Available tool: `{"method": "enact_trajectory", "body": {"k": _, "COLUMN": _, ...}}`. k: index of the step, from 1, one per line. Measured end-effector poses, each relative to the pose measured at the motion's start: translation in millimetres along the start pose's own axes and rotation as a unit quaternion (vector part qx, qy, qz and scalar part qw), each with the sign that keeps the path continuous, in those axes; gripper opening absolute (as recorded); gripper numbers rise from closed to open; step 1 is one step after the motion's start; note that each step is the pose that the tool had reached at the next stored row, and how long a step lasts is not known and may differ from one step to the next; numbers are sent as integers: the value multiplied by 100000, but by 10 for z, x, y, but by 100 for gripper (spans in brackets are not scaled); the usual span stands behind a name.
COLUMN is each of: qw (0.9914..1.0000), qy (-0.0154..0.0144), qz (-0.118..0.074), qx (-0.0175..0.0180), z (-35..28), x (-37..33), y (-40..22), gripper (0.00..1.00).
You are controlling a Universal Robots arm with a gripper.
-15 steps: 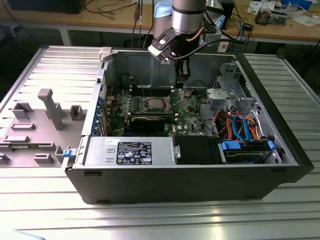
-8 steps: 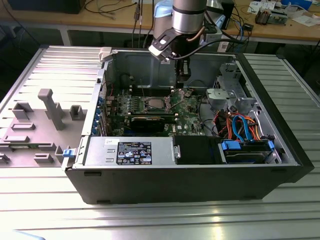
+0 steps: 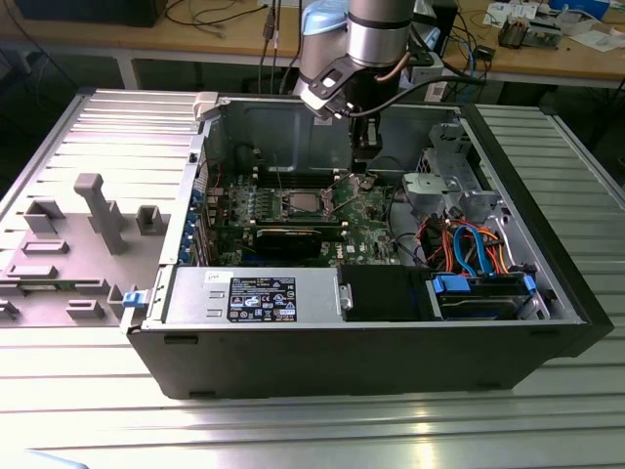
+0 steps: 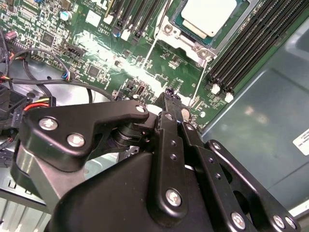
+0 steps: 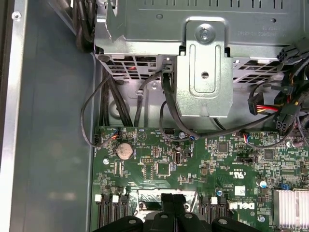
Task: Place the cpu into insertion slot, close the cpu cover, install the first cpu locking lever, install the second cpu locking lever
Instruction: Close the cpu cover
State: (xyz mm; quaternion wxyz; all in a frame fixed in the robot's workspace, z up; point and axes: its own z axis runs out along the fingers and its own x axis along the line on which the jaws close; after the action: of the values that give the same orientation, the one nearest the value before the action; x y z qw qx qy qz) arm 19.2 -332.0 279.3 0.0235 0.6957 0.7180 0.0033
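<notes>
Silver-grey, 1 cpu (image 4: 208, 14) sits in 1 insertion slot (image 4: 186, 38), 1 end effector (image 4: 170, 95) near.

You had your arm (image 3: 379, 34) hanging nearly straight down from the top of the exterior view, and in both wrist views your gripper (image 4: 170, 95) pointed downward, its two slim black fingers (image 5: 167, 204) drawn together, tips touching.
</notes>
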Motion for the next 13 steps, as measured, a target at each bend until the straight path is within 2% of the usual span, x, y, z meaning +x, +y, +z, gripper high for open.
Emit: {"method": "enact_trajectory", "body": {"k": 13, "qw": 100000, "qy": -3, "qz": -12, "qx": -1, "z": 10, "x": -1, "y": 22, "gripper": 11}}
